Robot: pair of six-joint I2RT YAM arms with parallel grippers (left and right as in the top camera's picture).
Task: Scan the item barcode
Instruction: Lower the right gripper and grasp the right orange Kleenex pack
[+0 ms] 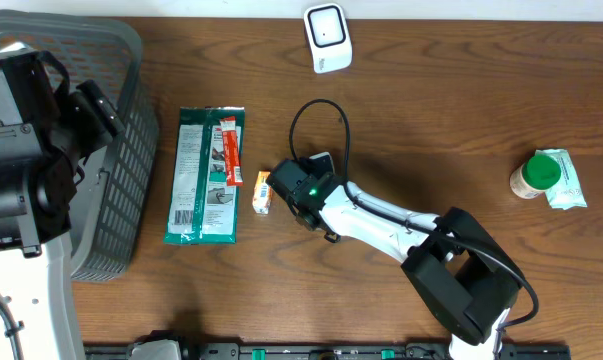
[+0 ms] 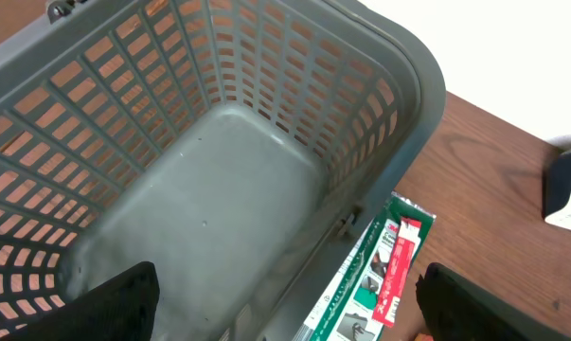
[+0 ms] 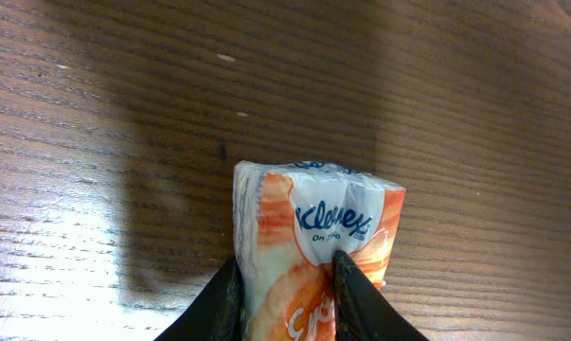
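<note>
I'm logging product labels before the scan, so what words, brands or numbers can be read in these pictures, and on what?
"Kleenex": blue lettering on the orange and white tissue pack.
Smaller line just under it: too small to read for sure.
Flat green packet: it has print, too small and blurred to read in either view.
Green-capped bottle: nothing readable.
White scanner: nothing readable.

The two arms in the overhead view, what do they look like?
The right arm has white tube-like links between black joints, a lit green light near its wrist and a thin black cable looping off it. The left arm is bulky black with a white link. Pincer fingers are black.
</note>
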